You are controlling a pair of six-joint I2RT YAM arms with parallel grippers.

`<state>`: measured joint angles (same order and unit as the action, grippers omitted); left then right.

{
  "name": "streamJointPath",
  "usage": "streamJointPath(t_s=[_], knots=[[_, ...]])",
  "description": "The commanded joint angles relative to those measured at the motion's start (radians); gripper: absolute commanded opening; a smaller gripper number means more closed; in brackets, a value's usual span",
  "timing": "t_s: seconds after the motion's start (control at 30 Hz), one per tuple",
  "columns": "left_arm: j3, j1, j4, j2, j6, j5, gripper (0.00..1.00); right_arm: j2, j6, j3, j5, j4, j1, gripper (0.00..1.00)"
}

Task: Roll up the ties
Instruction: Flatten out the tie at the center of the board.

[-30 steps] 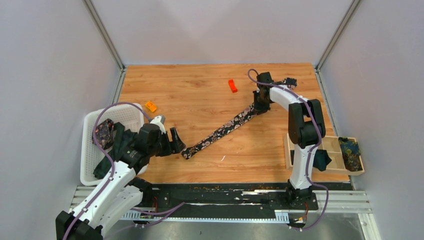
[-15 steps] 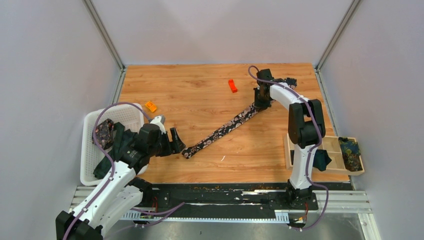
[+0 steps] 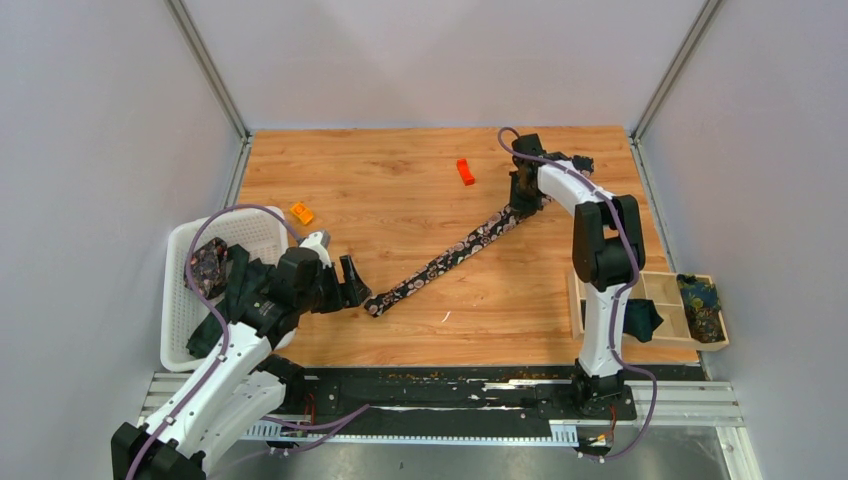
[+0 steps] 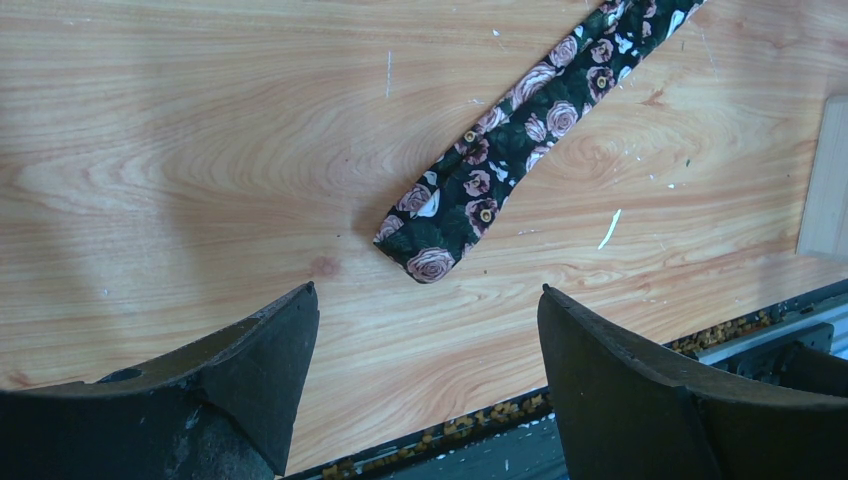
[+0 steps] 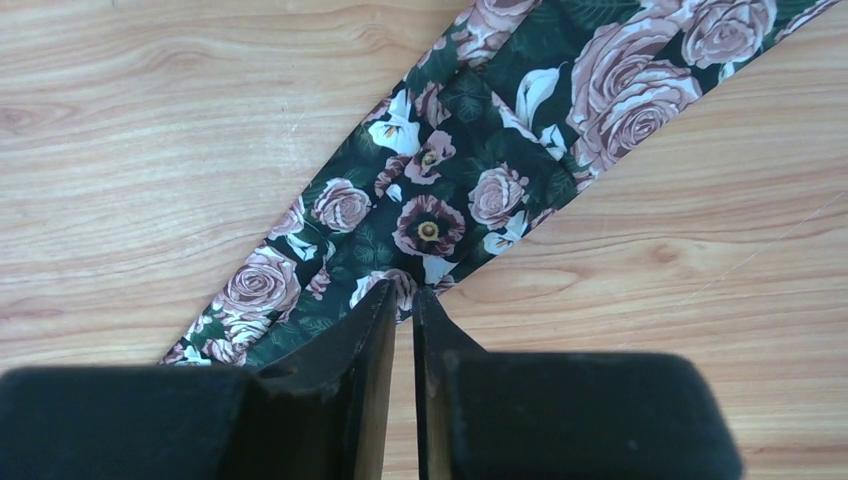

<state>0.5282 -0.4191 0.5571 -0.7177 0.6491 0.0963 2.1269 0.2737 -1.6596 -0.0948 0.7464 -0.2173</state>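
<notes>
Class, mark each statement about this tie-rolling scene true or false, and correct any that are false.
1. The floral tie lies stretched diagonally on the wooden table. True.
2. The left gripper has its fingers clamped on the tie's near end. False: its fingers stand wide open, and the tie's end lies on the table beyond them, untouched.
3. The right gripper has its fingers pinched together on the tie's far part. True.
4. The orange blocks sit inside the white basket. False: both lie on the table; the basket holds dark fabric.
</notes>
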Motion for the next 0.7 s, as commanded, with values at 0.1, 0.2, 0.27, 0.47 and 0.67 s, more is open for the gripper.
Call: streamJointPath(t_s=[0.1, 0.2, 0.27, 0.47, 0.67], knots=[[0.001, -0.003, -0.025, 0.006, -0.007, 0.005, 0.87, 0.002, 0.026, -0.025, -0.018, -0.014, 0.007, 0.24], [-0.001, -0.003, -0.027, 0.005, -0.008, 0.003, 0.87, 0.013, 0.025, -0.031, -0.019, -0.012, 0.007, 0.27], [-0.001, -0.003, -0.028, 0.005, -0.008, 0.002, 0.87, 0.019, 0.026, -0.036, -0.02, -0.013, 0.007, 0.28], [-0.004, -0.003, -0.033, 0.0, -0.008, 0.003, 0.87, 0.039, 0.02, -0.064, -0.034, 0.0, 0.003, 0.29], [-0.006, -0.003, -0.039, -0.003, -0.009, 0.003, 0.87, 0.059, 0.007, -0.1, -0.061, 0.027, -0.002, 0.29]])
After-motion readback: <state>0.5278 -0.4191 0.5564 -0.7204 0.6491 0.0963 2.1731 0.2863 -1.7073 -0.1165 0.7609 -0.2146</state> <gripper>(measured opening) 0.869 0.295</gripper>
